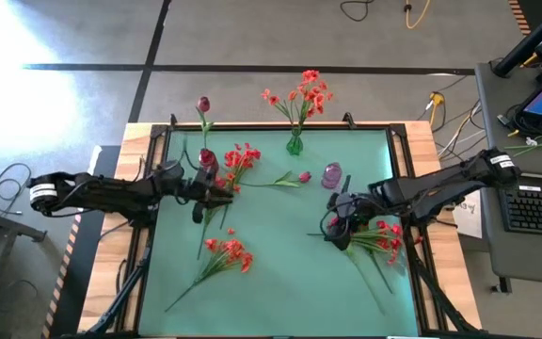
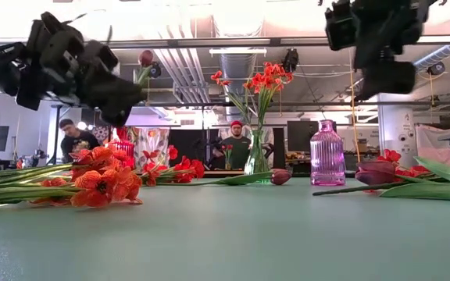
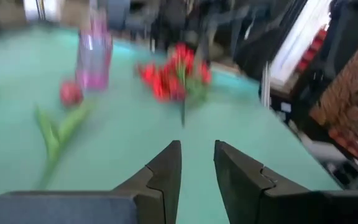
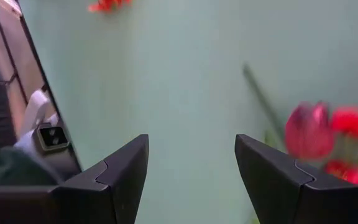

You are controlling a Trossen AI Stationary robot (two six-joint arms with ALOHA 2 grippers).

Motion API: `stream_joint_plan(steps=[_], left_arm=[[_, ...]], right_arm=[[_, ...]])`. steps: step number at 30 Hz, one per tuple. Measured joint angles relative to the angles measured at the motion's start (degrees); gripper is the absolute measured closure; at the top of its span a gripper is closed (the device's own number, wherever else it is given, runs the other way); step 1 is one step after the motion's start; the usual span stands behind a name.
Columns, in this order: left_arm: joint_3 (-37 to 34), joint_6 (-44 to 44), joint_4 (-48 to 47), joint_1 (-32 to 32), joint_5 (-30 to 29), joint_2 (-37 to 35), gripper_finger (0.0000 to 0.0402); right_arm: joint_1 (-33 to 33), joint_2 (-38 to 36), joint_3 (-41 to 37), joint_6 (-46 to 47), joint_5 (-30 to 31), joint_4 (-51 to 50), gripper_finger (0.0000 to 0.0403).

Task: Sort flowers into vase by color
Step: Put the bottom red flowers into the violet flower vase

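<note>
A green vase (image 1: 294, 144) at the far edge holds orange-red flowers (image 1: 301, 94). A red vase (image 1: 207, 160) holds one magenta tulip (image 1: 202, 104). The pink vase (image 1: 332, 175) stands empty. Lying on the green mat are a red cluster (image 1: 243, 158), a loose tulip (image 1: 303, 176), an orange spray (image 1: 230, 252) and a red bunch (image 1: 386, 240) with a tulip bud (image 4: 308, 130). My left gripper (image 3: 197, 144) hovers right of the red vase, its fingers a narrow gap apart around nothing. My right gripper (image 4: 191, 138) hangs half open, left of the red bunch.
The mat (image 1: 280, 282) is bare along its near edge between the orange spray and the red bunch. Wooden table borders (image 1: 111, 235) flank it. A desk with a keyboard (image 1: 539, 207) stands to the right. People (image 2: 73, 140) are in the room beyond.
</note>
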Motion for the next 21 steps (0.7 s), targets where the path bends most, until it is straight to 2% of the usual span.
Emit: stream_joint_plan(steps=[6,8,13,17,21], left_arm=[[3.42,-2.17,-23.42,-4.53,0.07,-2.23,0.0318],[5.33,-3.23,-32.17,-6.03,-0.12,-3.11,0.0318],[11.56,-7.23,-49.58,-10.43,-4.37,-4.15,0.0318],[16.58,-7.77,-55.66,-14.11,-9.81,-3.68,0.0318],[21.05,-7.51,-56.09,-17.4,-14.89,-2.27,0.0318]], right_arm=[[2.72,0.0,0.64,6.79,-6.11,-5.74,0.0172],[3.41,0.0,1.72,9.22,-6.39,-9.86,0.0172],[6.07,0.0,4.8,14.96,-8.87,-21.89,0.0172],[9.43,0.0,5.56,17.96,-8.75,-27.23,0.0172],[13.3,0.0,4.17,23.4,-8.85,-27.77,0.0172]])
